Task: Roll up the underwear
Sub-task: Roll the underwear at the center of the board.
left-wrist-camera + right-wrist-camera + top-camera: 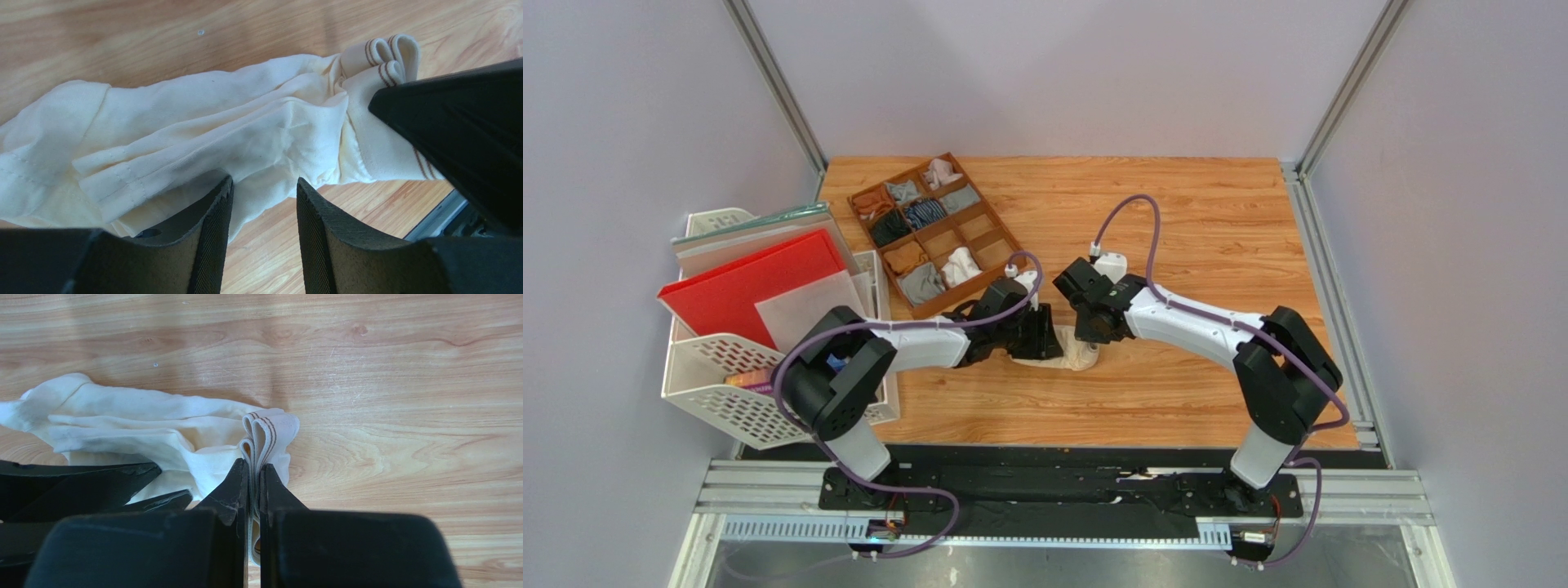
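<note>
Roll looks barely begun: right claw (pixel 253 471) is clamped on the briefs (pixel 141 425) at the waistband (pixel 273 432), and left claw (pixel 264 190) is apart just over them. Next we'd turn that end inward.

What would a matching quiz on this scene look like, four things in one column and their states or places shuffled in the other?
Column one
1. left gripper
2. right gripper
3. underwear
4. divided tray

Column two
A. toward the far left, holding small garments
B. shut on the striped waistband
C. cream, lying bunched on the table
D. open, fingers apart over cloth

Pairs: 1-D, 2-B, 3-C, 4-A
</note>
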Controlling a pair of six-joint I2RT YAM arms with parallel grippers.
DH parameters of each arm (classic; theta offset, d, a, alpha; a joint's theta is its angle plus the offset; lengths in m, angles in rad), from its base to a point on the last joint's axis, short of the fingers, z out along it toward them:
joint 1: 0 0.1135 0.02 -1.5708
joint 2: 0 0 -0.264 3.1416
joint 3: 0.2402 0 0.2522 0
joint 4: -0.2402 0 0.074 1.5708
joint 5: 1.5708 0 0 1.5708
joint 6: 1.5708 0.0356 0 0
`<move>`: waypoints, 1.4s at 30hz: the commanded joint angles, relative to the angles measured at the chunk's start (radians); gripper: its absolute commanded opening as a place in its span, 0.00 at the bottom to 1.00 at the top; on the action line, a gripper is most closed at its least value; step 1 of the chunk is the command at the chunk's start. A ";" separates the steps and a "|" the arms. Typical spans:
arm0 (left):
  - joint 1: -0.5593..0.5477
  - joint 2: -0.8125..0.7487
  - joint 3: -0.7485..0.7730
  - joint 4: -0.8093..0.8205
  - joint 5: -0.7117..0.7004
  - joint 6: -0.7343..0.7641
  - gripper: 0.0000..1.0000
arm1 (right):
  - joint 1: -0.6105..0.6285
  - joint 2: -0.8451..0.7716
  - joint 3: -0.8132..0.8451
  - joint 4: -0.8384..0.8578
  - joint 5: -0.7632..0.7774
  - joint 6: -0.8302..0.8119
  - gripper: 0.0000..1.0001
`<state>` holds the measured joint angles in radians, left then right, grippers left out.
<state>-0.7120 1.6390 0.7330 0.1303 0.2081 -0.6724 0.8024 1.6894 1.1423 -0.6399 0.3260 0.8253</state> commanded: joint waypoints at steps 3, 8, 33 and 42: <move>-0.009 0.084 0.010 0.057 0.007 -0.026 0.49 | 0.057 0.071 0.126 -0.119 0.146 0.012 0.00; -0.009 0.084 0.016 0.060 0.005 -0.024 0.49 | 0.080 0.119 0.171 -0.147 0.173 0.054 0.00; -0.010 -0.243 -0.095 -0.089 -0.036 0.027 0.50 | 0.098 0.171 0.062 0.034 0.048 0.212 0.33; -0.021 -0.331 -0.136 0.000 -0.001 -0.052 0.50 | 0.098 0.161 0.019 0.108 -0.007 0.212 0.44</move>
<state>-0.7189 1.2930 0.6064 0.0734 0.1894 -0.6827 0.8890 1.8320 1.2026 -0.5594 0.3836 1.0065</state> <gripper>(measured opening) 0.499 0.431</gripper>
